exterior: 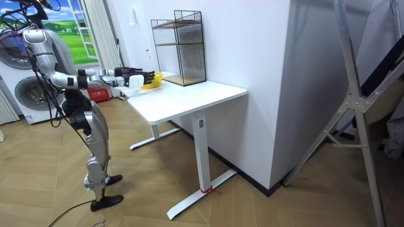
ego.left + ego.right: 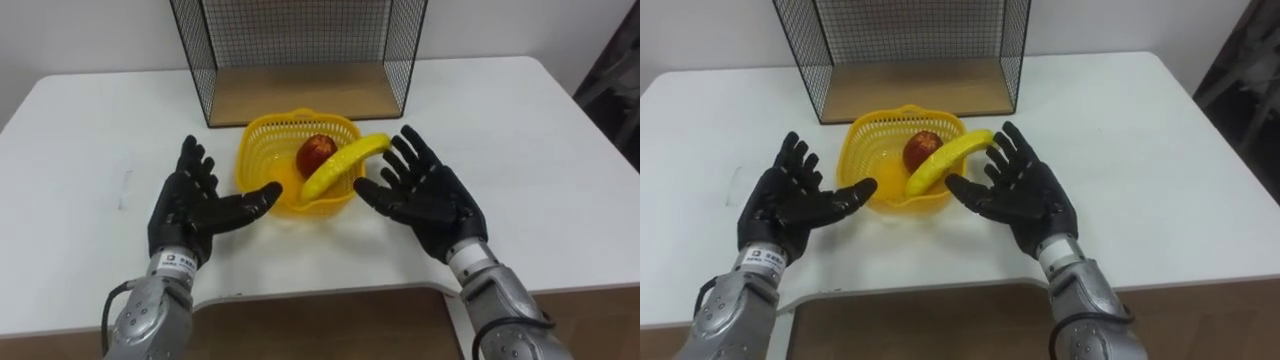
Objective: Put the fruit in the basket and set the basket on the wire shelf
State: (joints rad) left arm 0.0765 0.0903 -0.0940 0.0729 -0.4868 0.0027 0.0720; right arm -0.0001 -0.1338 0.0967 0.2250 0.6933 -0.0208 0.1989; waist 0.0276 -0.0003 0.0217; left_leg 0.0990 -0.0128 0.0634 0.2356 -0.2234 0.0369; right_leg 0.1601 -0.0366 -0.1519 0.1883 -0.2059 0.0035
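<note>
Black left hand sat left of basket, fingers spread, thumb near its rim. Right hand sat right of basket, also spread, holding nothing. Basket was yellow plastic lattice with wavy rim. Inside it lay round red apple and curved yellow banana, banana's tip over rim. Behind basket stood black wire shelf with wooden floor. All sat on smooth white table by white wall.

One yellow basket, one red apple and one banana: two pieces of fruit in all. One black wire shelf with a wooden floor. One white table. Two black robot hands, a left hand and a right hand.
</note>
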